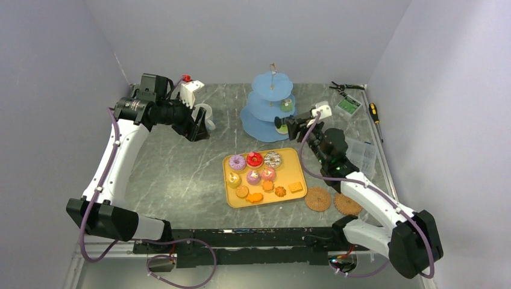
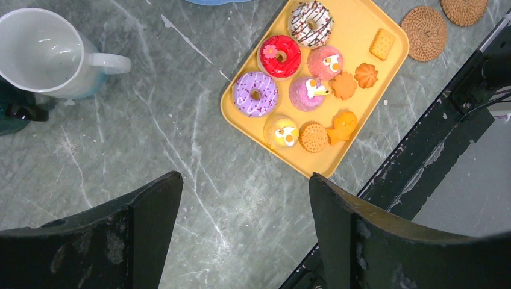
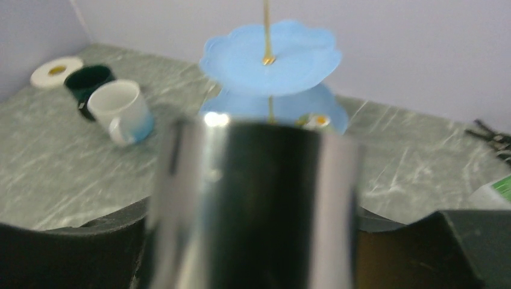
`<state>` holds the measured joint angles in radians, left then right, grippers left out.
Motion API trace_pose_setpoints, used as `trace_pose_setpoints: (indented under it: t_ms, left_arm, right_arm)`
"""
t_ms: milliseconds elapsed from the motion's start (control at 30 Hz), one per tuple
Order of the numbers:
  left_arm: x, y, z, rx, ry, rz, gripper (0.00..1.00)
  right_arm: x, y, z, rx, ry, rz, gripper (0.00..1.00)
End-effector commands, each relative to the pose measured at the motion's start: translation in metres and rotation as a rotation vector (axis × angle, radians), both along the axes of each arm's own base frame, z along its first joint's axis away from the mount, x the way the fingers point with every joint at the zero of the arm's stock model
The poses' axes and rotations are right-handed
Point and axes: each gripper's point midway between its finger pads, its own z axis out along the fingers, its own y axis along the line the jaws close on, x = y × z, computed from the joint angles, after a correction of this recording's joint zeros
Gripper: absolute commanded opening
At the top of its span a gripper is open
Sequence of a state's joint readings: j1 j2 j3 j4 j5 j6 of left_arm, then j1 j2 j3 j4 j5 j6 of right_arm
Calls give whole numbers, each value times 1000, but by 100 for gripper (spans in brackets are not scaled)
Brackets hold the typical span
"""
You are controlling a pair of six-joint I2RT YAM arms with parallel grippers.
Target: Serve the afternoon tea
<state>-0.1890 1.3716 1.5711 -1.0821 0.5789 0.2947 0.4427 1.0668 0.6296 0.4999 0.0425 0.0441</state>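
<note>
Yellow tray (image 1: 289, 168) lies nearest the bases, carrying three doughnuts (image 1: 254, 159), three cupcakes (image 1: 253, 176) and five biscuits (image 1: 280, 191); two coasters (image 1: 317, 198) sit just to its right. Beyond it, the right gripper (image 1: 294, 127) is clamped on tongs (image 3: 253, 205), whose tip appears to meet a green doughnut (image 1: 281, 128) at the lowest tier of the stand (image 1: 256, 123); whether it rests there or is held cannot be told. A green cupcake sits on the middle tier. Judged step: moving the tongs away from that doughnut to fetch the next from the tray. Done well, the retreat runs low towards the tray, under the overhanging middle tier and away from the centre rod. Farthest left, the left gripper (image 2: 244, 183) hangs empty, fingers wide apart, beside the white mug (image 2: 42, 51) and green mug (image 3: 89, 81). Table (image 1: 181, 174) between tray and mugs offers room; tools (image 1: 355, 99) crowd the right wall.
</note>
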Motion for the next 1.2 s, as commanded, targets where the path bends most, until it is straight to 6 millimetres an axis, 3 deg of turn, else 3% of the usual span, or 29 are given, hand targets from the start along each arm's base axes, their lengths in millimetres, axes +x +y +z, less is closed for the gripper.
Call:
trace_pose_setpoints:
  t_ms: [0,300,500,833,1167]
  left_arm:
    - [-1,-2,9,-23,-19,-11,83]
    - [-1,-2,12,-28,-25,-5,82]
    - [-1,-3,12,-36,-20,-5,82]
    - [-1,-4,13,-36,-28,-9,83]
    - [-1,-3,13,-31,-34,-12,82]
  right_arm:
    - [-24,18,-17,-3,47,53,60]
    - [-63,25,-52,-1,120,78,59]
    - [-78,30,-70,-1,160,98,59]
    - [-77,40,-96,-43,196,101,60]
    - [-66,47,-105,-62,191,89,64]
